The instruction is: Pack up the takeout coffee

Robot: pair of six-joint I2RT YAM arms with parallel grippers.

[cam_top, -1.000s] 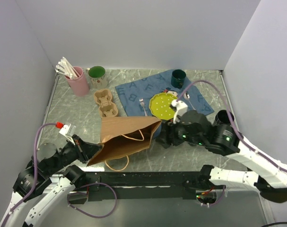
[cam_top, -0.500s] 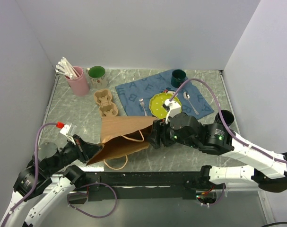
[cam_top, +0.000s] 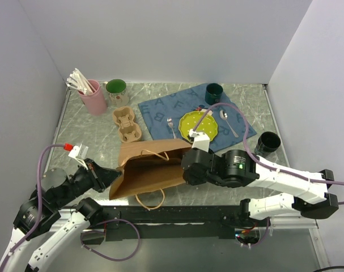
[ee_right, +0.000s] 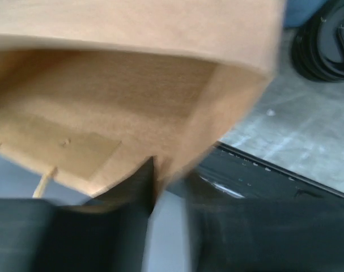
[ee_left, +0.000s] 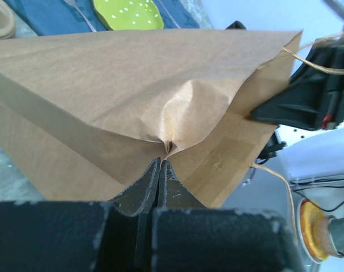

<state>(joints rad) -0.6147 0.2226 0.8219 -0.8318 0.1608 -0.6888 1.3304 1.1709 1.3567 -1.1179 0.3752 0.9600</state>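
My left tool (ee_left: 160, 165) is pinched shut on the left mouth rim of the brown paper bag (cam_top: 149, 173), whose mouth faces up and toward the front. My right tool (cam_top: 187, 168) straddles the mouth rim; gripped or not, I cannot tell. The squat black ribbed cup (cam_top: 268, 142) stands farther right, nearer that arm.

Squat black takeout cup (cam_top: 268, 142), standing upright, far right side

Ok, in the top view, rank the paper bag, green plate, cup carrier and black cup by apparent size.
1. paper bag, clearly the largest.
2. green plate and cup carrier: too alike to rank, and the plate is partly covered.
3. black cup, the smallest.
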